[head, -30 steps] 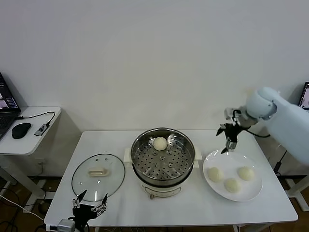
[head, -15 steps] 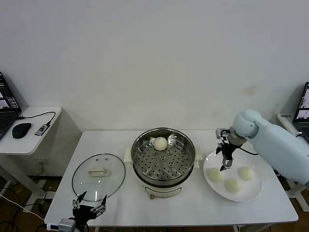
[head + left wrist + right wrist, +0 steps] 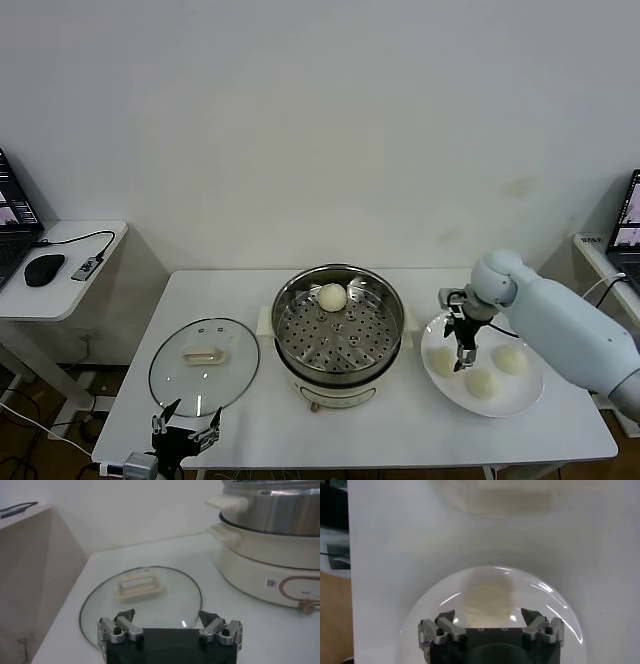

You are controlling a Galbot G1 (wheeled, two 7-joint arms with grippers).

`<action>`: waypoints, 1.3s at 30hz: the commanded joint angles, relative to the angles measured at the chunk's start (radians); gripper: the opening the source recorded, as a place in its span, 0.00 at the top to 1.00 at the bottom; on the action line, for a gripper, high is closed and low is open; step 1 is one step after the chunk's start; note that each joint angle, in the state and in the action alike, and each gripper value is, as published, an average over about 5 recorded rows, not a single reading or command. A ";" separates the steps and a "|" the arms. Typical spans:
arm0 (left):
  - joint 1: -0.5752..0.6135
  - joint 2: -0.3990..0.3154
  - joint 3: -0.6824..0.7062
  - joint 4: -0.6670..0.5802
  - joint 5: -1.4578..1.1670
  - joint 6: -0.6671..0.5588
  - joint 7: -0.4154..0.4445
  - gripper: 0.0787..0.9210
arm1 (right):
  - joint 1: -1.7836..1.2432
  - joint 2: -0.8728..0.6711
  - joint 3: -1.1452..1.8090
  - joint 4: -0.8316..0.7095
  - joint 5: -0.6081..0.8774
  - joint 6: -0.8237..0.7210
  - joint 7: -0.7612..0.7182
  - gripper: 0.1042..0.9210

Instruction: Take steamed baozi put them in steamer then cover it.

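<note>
The steel steamer (image 3: 338, 322) stands mid-table with one cream baozi (image 3: 331, 296) on its perforated tray, at the far side. Three more baozi lie on the white plate (image 3: 503, 402) at the right: left one (image 3: 441, 361), front one (image 3: 482, 382), right one (image 3: 510, 358). My right gripper (image 3: 463, 357) is open, pointing down just over the left baozi. In the right wrist view that baozi (image 3: 487, 597) lies between my open fingers (image 3: 447, 616), with the gripper (image 3: 488, 616) close above the plate (image 3: 545, 605). My left gripper (image 3: 185, 432) is open and empty at the table's front left edge.
The glass lid (image 3: 203, 360) with a cream handle lies flat on the table left of the steamer; it also shows in the left wrist view (image 3: 165, 597), beside the steamer base (image 3: 270, 565). A side table with a mouse (image 3: 43, 270) stands at far left.
My right gripper has come down and to the left, from above the plate's far edge to just over the left baozi on the plate. The left arm has sunk slightly.
</note>
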 commanded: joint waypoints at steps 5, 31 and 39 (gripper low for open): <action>0.002 -0.002 0.004 0.004 0.002 -0.001 -0.001 0.12 | -0.024 0.016 0.013 -0.022 -0.039 0.012 0.009 0.12; 0.006 -0.008 0.007 0.002 0.003 -0.003 -0.003 0.12 | -0.083 0.026 0.078 -0.040 -0.030 0.008 0.052 0.32; 0.002 -0.010 0.011 0.000 0.005 -0.003 -0.003 0.12 | -0.072 0.001 0.094 -0.017 0.005 0.001 0.056 0.42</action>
